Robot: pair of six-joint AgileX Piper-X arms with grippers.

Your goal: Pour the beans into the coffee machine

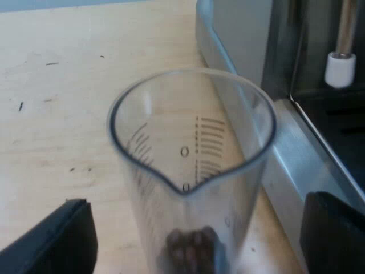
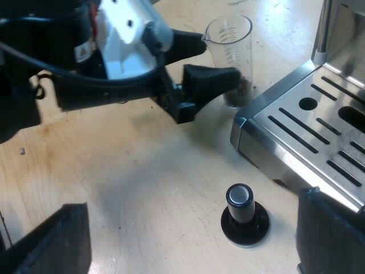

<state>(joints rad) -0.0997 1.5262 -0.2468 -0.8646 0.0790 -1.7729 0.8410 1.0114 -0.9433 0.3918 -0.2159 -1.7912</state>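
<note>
The worktop (image 1: pixel 57 142) is recorded as pale wood, matt, with scattered small dark specks and short scratches. A pale blue band (image 1: pixel 57 3) is seen beyond its far edge. The measuring glass (image 1: pixel 188 154) stands upright on the wood, close beside the steel base of the espresso machine (image 1: pixel 285 165). A small heap of beans (image 1: pixel 194 245) lies at its bottom. The left gripper (image 1: pixel 188 242) is set around the glass with its fingers spread wide (a gap is noted on each side, no contact). The right gripper (image 2: pixel 191 237) hangs above bare wood, its fingers likewise held wide apart and nothing between them. A tamper (image 2: pixel 244 214) stands upright near the slotted drip tray (image 2: pixel 308 131).
</note>
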